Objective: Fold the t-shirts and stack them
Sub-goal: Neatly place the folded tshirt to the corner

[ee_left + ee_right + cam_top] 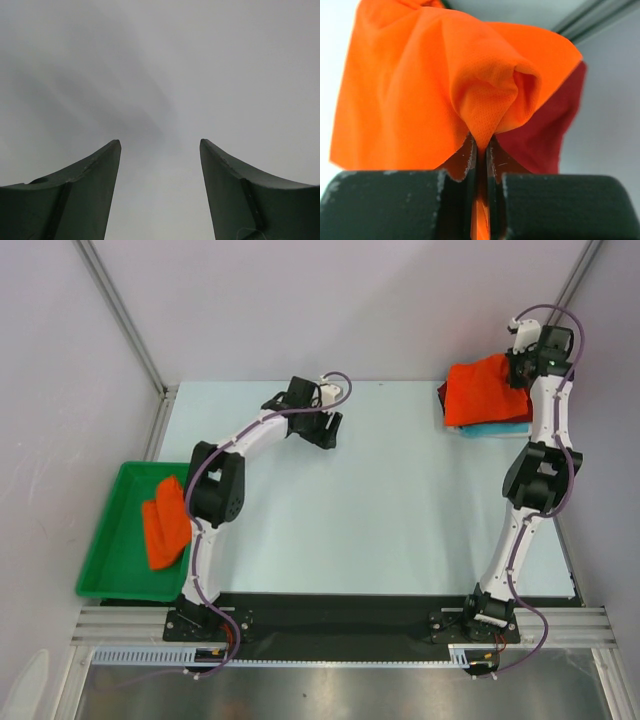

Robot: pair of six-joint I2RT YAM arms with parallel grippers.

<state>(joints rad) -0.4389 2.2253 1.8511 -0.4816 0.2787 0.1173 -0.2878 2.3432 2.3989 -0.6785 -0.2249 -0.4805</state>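
At the table's far right a stack holds an orange t-shirt (485, 388) on top, a dark red t-shirt (552, 125) under it and a light turquoise t-shirt (497, 429) at the bottom. My right gripper (522, 368) is shut on a pinch of the top orange t-shirt (445, 85), its cloth squeezed between the fingers (468, 155). Another orange t-shirt (165, 521) lies crumpled in the green tray. My left gripper (322, 432) is open and empty over bare table at the back centre; in its wrist view the gripper (160, 142) shows only grey surface between the fingers.
The green plastic tray (112, 540) sits at the table's left edge. Grey walls and metal posts close the back and sides. The black rail with both arm bases runs along the near edge.
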